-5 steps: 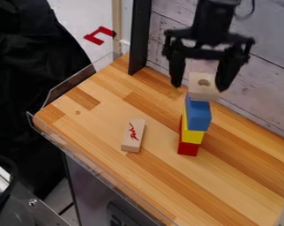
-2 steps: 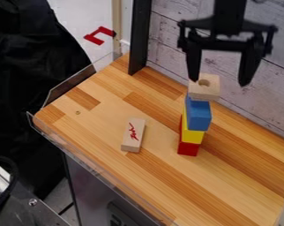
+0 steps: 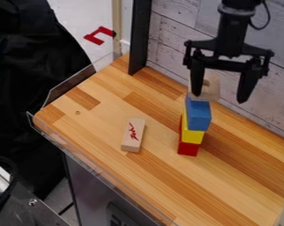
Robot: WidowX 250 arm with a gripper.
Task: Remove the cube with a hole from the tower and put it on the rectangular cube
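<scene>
Think of a clock on the view, with twelve at the top. Low in the tower is a red cube (image 3: 188, 148). At about ten o'clock from it, a long, pale wooden block with red marks (image 3: 132, 135) lies flat on the striped wooden table (image 3: 97, 121). A yellow cube (image 3: 192, 136) sits on the red one, and a shiny blue cube (image 3: 198, 115) sits on that.

The small, pale wooden cube with a hole (image 3: 211, 90) is at the very top, on the blue cube. It looks light and hard, and it should not squash or break easily. Its flat sides are the best place to pinch, low enough for a good hold but clear of the blue cube. A bump could knock the tower down.

The black two-finger gripper (image 3: 220, 99) points down, with its two fingers wide apart and nothing held. One finger is in front of the holed cube's nine o'clock side; I can't tell if they touch. The other is well out toward four o'clock. The gripper probably needs to go a bit toward nine o'clock, so the cube fits in the middle. The arm (image 3: 231, 33) comes down from one o'clock, by the pale board wall (image 3: 173, 33).
</scene>
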